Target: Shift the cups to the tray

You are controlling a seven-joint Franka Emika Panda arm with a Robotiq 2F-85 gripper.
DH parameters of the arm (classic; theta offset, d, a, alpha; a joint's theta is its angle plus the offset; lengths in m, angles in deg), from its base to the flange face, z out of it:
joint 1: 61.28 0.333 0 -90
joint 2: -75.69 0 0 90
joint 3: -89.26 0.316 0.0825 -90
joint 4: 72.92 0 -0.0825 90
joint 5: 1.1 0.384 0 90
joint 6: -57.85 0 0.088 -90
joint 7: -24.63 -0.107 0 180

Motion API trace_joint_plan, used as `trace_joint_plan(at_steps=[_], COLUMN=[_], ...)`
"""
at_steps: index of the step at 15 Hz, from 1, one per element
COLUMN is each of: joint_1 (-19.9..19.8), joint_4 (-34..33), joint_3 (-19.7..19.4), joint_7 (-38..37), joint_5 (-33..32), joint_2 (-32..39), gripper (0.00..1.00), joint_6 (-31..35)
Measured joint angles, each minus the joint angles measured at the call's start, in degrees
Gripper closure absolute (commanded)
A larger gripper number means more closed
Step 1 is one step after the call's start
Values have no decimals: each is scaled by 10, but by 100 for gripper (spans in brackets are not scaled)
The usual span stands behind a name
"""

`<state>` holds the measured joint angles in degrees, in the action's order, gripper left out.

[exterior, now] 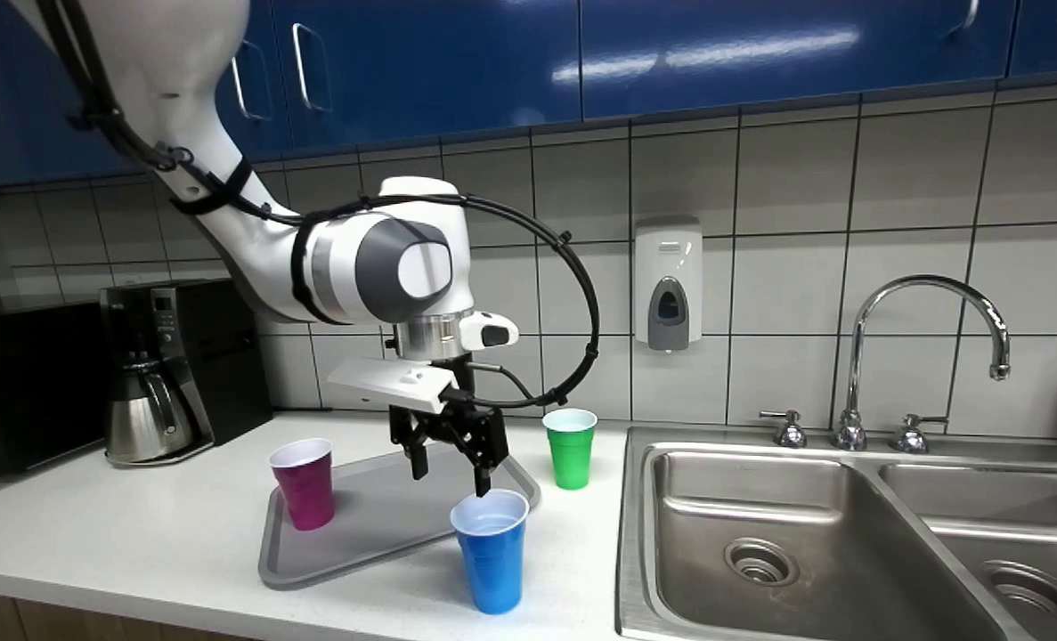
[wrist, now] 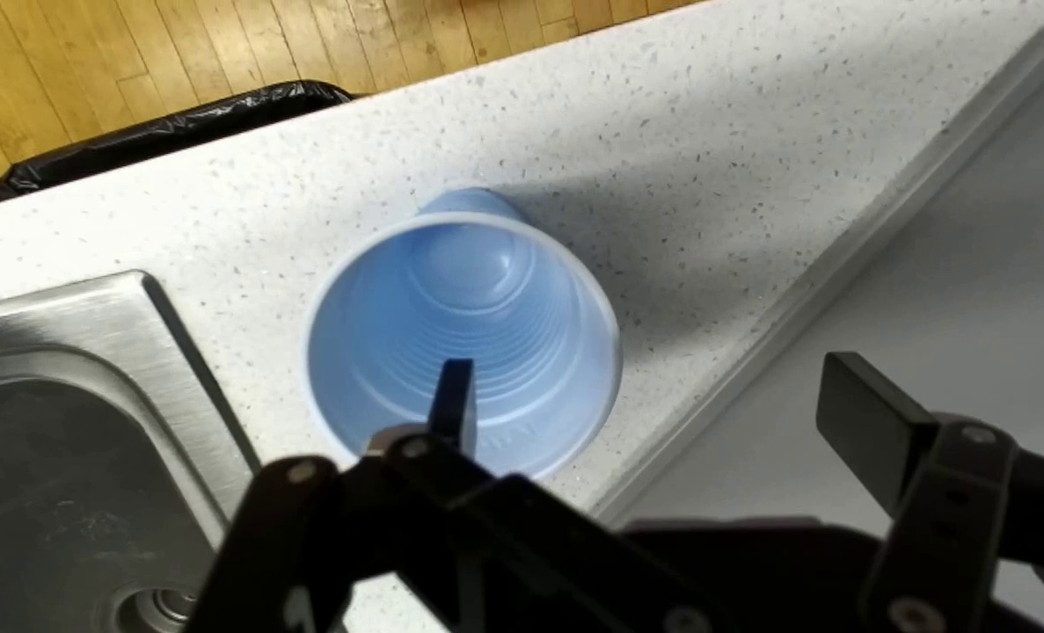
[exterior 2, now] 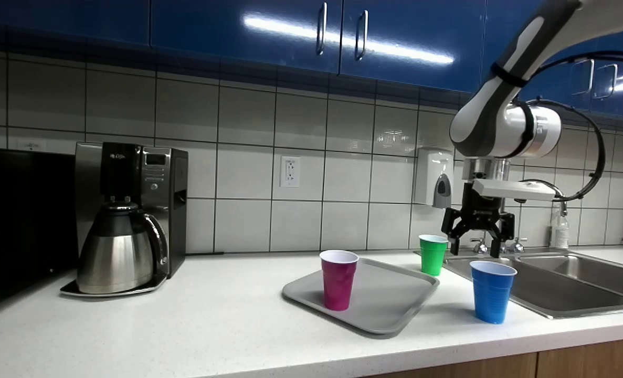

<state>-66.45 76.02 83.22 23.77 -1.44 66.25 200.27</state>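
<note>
On a white worktop (exterior 2: 196,328), a blue cup (exterior 2: 492,295), probably light, crushable, suits mid-wall gripping; the hand (exterior 2: 475,248) hangs wide.

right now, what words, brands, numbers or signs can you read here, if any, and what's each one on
No text reads for certain. Too small or blurred:
Coffee maker: pale logo on its black front
Gripper: pale marking on its black body
Blue cup: faint raised marks inside
Arm: small marking on a white joint
Wall dispenser: faint mark near the top
Bottle: blurred label
</note>
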Motion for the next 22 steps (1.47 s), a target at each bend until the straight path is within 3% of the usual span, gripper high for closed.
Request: trace_joint_plan(at_steps=[9, 11, 14, 20, 22], joint_1=[1, 1, 1, 1, 1], joint_4=[-28, -35, -43, -51, -52], joint_3=[1, 1, 1, 1, 1], joint_7=[0, 0, 0, 0, 0], joint_5=[0, 0, 0, -1, -1], joint_2=[74, 85, 99, 112, 115], gripper=[0, 26, 51, 95, 100], joint_6=[20, 22, 26, 36, 37])
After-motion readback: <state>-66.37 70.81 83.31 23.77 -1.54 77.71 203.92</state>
